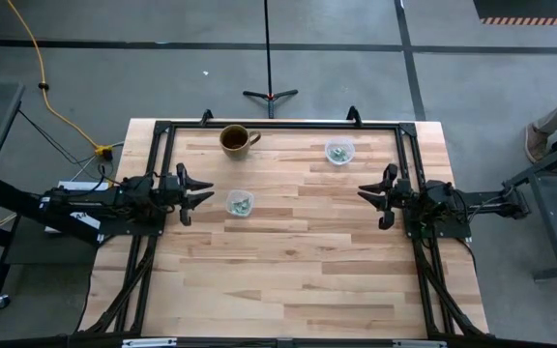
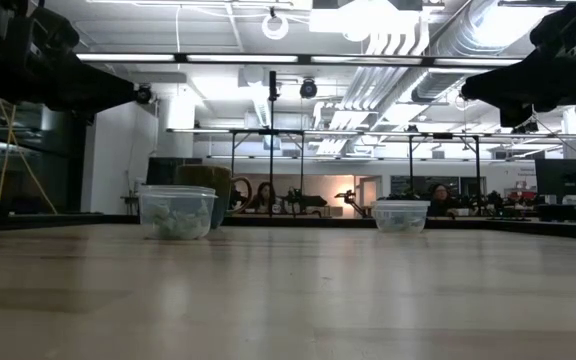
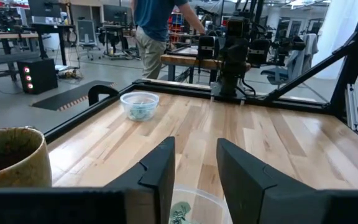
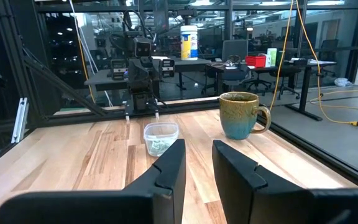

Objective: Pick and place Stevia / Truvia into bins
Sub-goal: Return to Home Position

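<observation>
Two clear plastic cups stand on the table. One cup (image 1: 240, 203) sits just in front of my left gripper (image 1: 196, 191), and its rim (image 3: 191, 208) shows under the open fingers in the left wrist view. The other cup (image 1: 338, 151) stands toward the far right; it also shows as the far cup (image 3: 139, 105). Green-and-white sachets (image 1: 242, 203) lie inside both cups; I see none loose on the table. My right gripper (image 1: 370, 196) hovers mostly shut near the right edge, pointing at the near cup (image 4: 160, 138). Both grippers hold nothing.
A brown ceramic mug (image 1: 235, 139) stands near the far edge, left of centre, also seen as the mug (image 4: 241, 115). A black frame (image 1: 278, 124) borders the table's far and side edges. A person (image 3: 154, 31) stands beyond the right side.
</observation>
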